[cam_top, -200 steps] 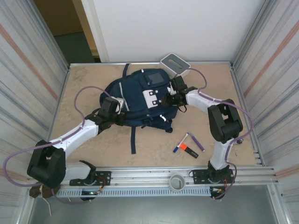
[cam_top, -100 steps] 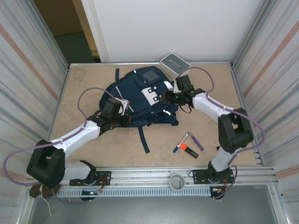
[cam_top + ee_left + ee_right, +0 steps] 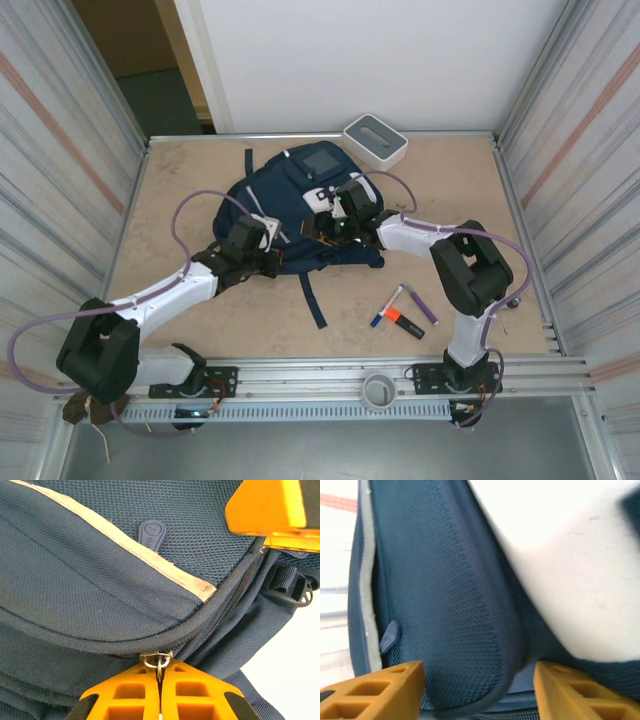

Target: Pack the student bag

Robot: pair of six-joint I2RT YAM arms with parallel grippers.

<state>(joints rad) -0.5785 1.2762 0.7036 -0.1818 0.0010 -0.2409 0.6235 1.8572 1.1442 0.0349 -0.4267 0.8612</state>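
Inside the clenched left tool [image 3: 160, 676] sits the metal zipper ring [image 3: 157, 658] of the large navy blue fabric backpack [image 3: 298, 195] on the beige worktop [image 3: 190, 170]; the right tool [image 3: 477, 680] straddles a backpack fold, its grip impossible to tell.

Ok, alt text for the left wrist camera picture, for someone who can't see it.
The orange left gripper is shut on the small metal zip-pull ring of a large navy blue fabric backpack. A pale reflective strip crosses the fabric above, and another orange finger juts in at top right.
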